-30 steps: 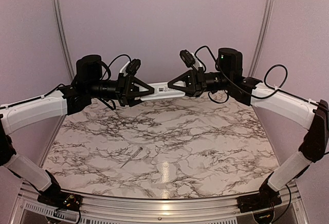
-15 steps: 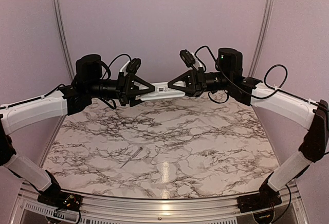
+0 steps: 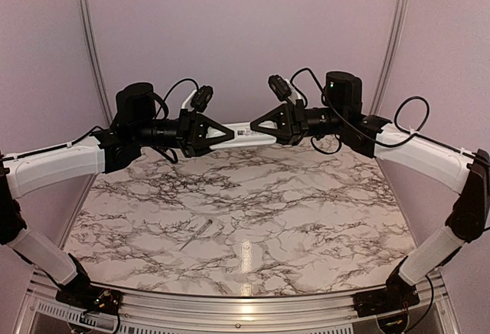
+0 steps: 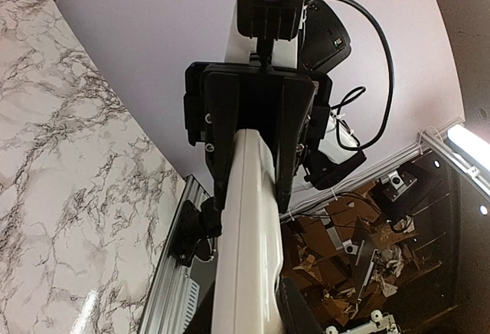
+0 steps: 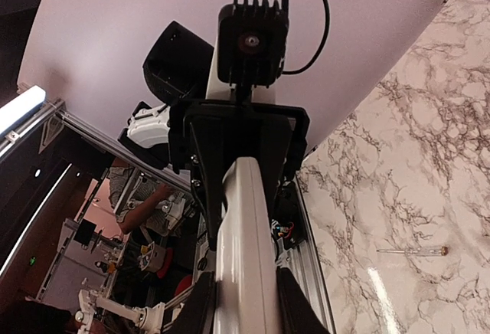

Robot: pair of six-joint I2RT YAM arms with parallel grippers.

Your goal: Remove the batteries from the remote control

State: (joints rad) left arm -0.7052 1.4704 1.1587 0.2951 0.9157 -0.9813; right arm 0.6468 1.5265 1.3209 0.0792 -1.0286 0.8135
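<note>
My left fingers (image 3: 217,129) just re-pinched and levelled the remote control (image 3: 243,131) at 12 o'clock over the bench (image 3: 306,211), right fingers (image 3: 264,125) pinching too, batteries unseen, not out.

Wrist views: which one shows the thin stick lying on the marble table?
The right wrist view: the thin stick lies on the marble table at lower right. The left wrist view shows marble, no stick.
</note>
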